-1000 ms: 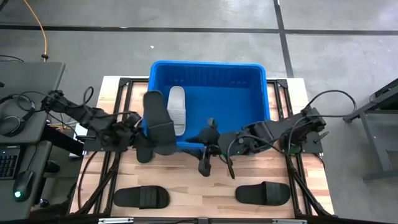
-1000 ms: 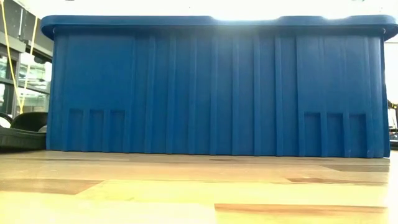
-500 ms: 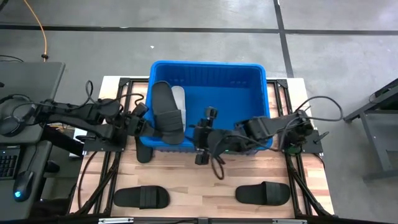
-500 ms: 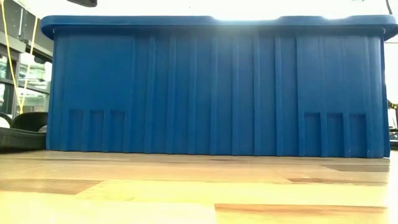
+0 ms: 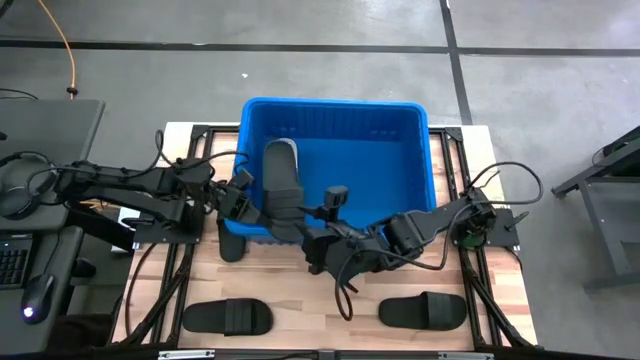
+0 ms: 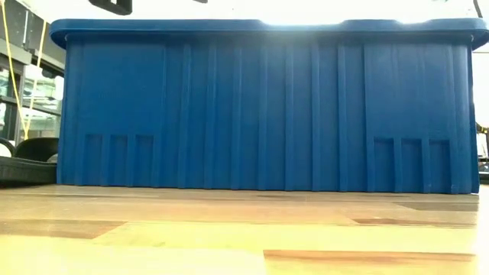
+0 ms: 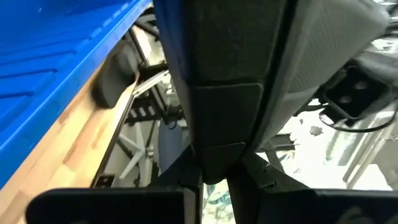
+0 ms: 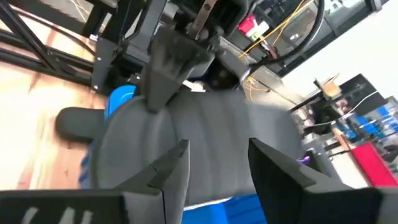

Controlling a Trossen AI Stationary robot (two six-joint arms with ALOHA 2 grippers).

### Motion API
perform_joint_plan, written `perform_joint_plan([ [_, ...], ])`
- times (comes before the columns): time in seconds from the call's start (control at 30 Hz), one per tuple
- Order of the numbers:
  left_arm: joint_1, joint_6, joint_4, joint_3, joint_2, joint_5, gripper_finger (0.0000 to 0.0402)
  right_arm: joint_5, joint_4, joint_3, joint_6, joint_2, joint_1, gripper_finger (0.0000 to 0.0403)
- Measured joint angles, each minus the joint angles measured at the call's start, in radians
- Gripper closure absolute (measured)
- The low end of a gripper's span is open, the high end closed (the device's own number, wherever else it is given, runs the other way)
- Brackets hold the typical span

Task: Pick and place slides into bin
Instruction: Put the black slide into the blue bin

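Note:
The blue bin point(image 5: 400, 130) stands at the table's far middle and fills the low view point(image 6: 260, 107). A light slide point(image 5: 287, 150) lies inside it at the left. My left gripper point(image 5: 248, 196) reaches in from the left and is shut on a black slide point(image 5: 282, 190), held above the bin's near left part. My right gripper point(image 5: 310, 250) is open by that slide's near end. In the right wrist view its fingers point(image 8: 177, 165) face the slide's strap side. My left gripper pinches the black slide's left side edge point(image 8: 163, 81) between its two fingers, coming level from the table's left and lying across the slide. The slide is lifted clear and tilted, its length running far to near. I cannot tell whether my right gripper touches the slide.
Two black slides lie near the table's front edge, one at the left point(image 5: 228, 317) and one at the right point(image 5: 422, 310). Another black slide point(image 5: 232, 245) lies by the bin's near left corner and shows in the low view point(image 6: 27, 156). Black frame rails run along both table sides.
My left gripper has carried the black slide toward the table's right, from over the bin's left rim to above the bin's inside. The slide has turned just a little. My right arm has swung toward the table's left, bringing its gripper up to the slide's near end.

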Motion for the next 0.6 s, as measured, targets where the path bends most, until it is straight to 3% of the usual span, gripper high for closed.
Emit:
perform_joint_plan([
  [0.6, 0.0, -0.04, 0.118, 0.0, 0.031, -0.026, 0.0367, -0.048, -0.094, 0.0, 0.048, 0.003, -0.004, 0.0249],
])
